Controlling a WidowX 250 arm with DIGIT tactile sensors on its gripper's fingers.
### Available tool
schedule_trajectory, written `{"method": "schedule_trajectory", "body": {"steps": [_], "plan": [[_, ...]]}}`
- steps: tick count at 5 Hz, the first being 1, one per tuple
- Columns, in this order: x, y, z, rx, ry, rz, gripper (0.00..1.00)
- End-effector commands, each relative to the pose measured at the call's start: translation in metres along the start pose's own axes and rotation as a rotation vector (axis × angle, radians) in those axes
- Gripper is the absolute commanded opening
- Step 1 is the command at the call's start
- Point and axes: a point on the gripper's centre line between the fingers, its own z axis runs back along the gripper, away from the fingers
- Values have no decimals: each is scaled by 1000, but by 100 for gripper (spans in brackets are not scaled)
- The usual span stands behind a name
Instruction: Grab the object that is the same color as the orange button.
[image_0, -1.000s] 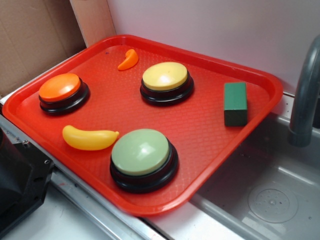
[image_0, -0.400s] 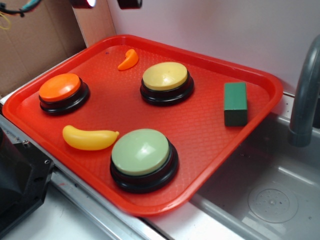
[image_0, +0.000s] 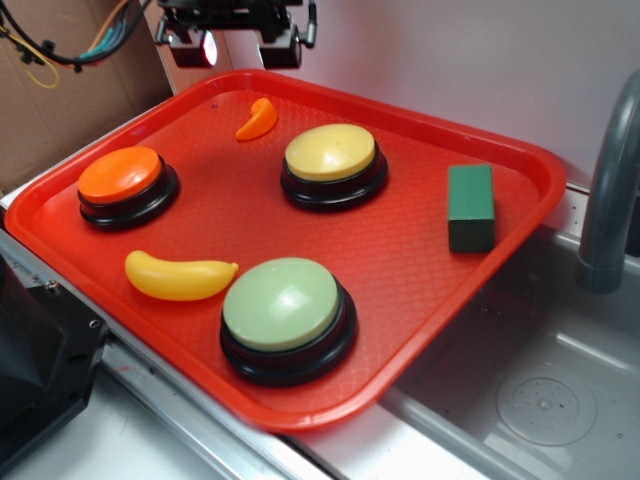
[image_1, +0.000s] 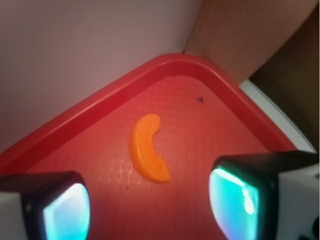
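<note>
Here the gripper (image_0: 236, 48) hangs above the far corner of the red tray (image_0: 520, 160), its fingers (image_1: 57, 205) spread wide apart and holding nothing. The small orange piece (image_1: 148, 147) lies flat on the tray below, between the two fingers in the wrist view and a little ahead of them, near the tray's corner. The orange button (image_0: 122, 176) sits well off to one side of the fingers, untouched.

The exterior camera looks down obliquely from the front at the whole red tray (image_0: 520, 160). The wrist camera hangs close over the tray's far corner (image_1: 190, 62), at 11 o'clock; both views share the orange curved piece (image_0: 257, 119) (image_1: 148, 147).
</note>
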Motion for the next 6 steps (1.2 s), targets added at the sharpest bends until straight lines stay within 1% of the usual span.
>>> {"method": "schedule_trajectory", "body": {"steps": [1, 2, 3, 4, 5, 6], "plan": [[36, 21, -30, -49, -47, 33, 100], [41, 22, -47, -89, -24, 10, 100], [38, 11, -59, -139, 22, -22, 100], [29, 6, -64, -181, 78, -27, 0], [20, 10, -52, -171, 105, -39, 0], [8, 14, -36, -121, 66, -114, 0]]}}
